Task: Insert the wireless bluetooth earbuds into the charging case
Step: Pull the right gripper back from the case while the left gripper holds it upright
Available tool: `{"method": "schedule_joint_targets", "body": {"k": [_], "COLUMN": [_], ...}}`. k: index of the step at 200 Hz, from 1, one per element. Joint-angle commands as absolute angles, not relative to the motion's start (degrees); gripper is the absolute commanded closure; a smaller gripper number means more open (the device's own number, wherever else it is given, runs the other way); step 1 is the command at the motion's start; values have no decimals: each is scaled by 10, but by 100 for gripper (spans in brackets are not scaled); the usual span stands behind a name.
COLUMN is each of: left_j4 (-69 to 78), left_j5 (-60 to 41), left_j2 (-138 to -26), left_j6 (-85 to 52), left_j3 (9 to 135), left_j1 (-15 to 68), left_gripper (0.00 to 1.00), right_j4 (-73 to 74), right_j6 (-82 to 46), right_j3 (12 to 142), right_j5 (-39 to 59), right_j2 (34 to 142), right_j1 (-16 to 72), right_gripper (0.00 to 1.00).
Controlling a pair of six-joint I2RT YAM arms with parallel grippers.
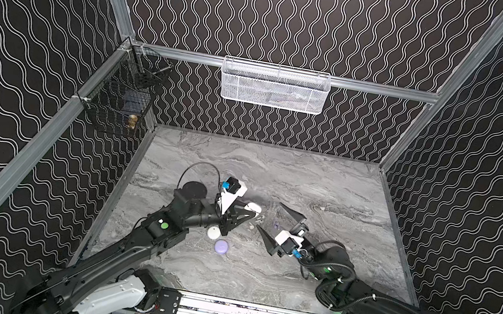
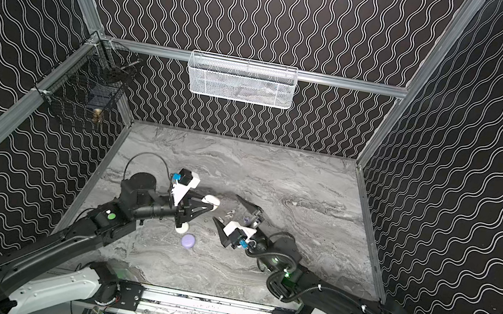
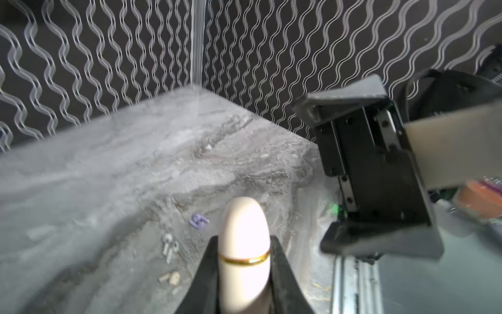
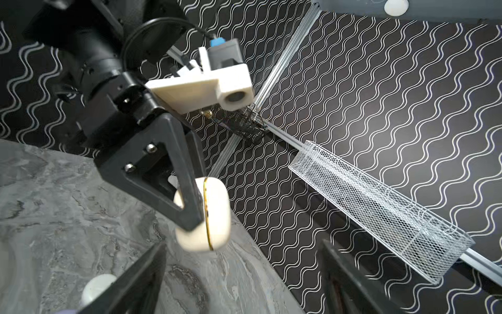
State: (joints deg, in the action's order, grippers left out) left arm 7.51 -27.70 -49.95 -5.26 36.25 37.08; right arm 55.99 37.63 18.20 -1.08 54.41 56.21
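Left wrist view: the cream charging case, closed along its gold band, is seen clamped edgewise between the two black fingers of the left gripper. The gripper is drawn tight upon the case, which is carried clear of the marble table. The task's earbuds are found lying loose on the table beyond the case: two white earbuds side by side, a lavender earbud near them, and cream earbuds just beside the white ones. None of them is gripped or touched. In both top views the right gripper is shown with its jaws spread wide and nothing between them, near the loose earbuds and facing the left gripper. Its tips do not reach the table. A white round case and a lavender round case are seen resting close together on the table beside the left arm.
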Motion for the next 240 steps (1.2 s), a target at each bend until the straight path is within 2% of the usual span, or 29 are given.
{"method": "schedule_joint_targets", "body": {"k": [1,24,56,126,195,240], "left_j4": [166,180,213,204,201,197], "left_j5": [-276,-334,-367,-427,-452,-456], "left_j2": [-461,-448,-434,-433,-459,-461], "left_j6": [44,124,158,152,151,150], "left_j3": [321,285,243,250,264,267], "left_j1": [370,371,371,371,370,370], "left_gripper": [100,100,100,100,100,100], "right_j4": [559,526,487,532,564,572], "right_j6": [314,269,260,261,229,222], "right_j3": [158,130,131,139,159,178], "right_j5": [2,16,84,96,121,110], "right_j2": [499,455,429,486,524,559], "right_j1": [562,562,563,562,562,563], "right_gripper": [13,18,22,28,41,42]}}
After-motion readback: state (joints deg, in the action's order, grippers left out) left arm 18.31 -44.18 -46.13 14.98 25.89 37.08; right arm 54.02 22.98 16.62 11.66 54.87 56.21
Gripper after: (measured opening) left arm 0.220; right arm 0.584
